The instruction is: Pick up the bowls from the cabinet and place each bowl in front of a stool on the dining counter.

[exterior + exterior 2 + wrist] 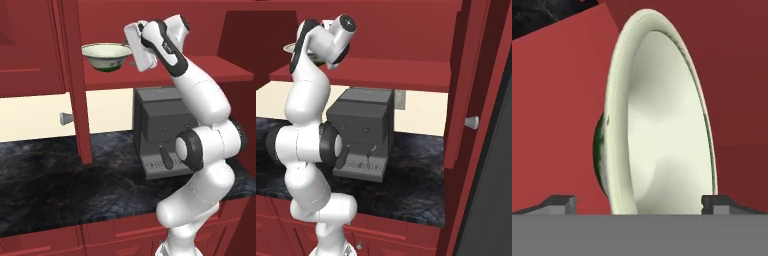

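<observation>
Nearest us, our end effector (639,204) stands fully open and holds nothing. The small cream-white ceramic bowl with green outside pattern (106,56) sits on the dark red cabinet shelf (220,70), directly left of it, rim edge-on between the fingertips.

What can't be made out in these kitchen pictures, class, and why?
- Bowl: in the right base view, mostly behind the arm.
- Gripper: fingertips barely poke in at the hand view's bottom; whether they touch the bowl is unclear.
- Coffee machine: right side behind the arm, left base view.
</observation>
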Robot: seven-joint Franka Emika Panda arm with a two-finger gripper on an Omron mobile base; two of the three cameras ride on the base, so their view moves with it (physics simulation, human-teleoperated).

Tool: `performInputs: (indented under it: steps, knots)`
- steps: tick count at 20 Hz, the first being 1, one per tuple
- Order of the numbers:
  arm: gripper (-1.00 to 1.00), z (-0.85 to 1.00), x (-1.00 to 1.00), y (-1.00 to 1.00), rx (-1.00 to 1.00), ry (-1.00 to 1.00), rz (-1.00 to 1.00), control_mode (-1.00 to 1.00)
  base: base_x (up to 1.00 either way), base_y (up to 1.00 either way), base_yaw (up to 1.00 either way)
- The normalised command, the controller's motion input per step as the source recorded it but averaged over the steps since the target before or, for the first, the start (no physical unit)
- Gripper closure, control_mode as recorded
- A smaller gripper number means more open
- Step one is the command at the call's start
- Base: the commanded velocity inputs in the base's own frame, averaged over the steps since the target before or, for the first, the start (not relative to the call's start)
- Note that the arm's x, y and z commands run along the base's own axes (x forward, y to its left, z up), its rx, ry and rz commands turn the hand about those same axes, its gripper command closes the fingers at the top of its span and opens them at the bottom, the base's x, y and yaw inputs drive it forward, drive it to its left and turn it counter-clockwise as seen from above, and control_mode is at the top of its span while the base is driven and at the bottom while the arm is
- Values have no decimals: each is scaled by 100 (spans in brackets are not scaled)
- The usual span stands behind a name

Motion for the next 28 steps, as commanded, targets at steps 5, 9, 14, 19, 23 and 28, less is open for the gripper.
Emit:
performInputs:
  steps: [5,9,14,19,23,28]
  knots:
    - [100,-15,0,16,0,0,5,-100,0,0,0]
    - [100,0,0,23,0,-2,0,-100,0,0,0]
    - [100,0,-1,12,0,-5,0,-100,0,0,0]
    - [100,0,-30,-1,0,-16,-2,-100,0,0,0]
    - [100,-4,-30,-18,-2,-15,-9,-100,0,0,0]
    - [100,-11,-50,-25,0,-16,-12,-100,0,0,0]
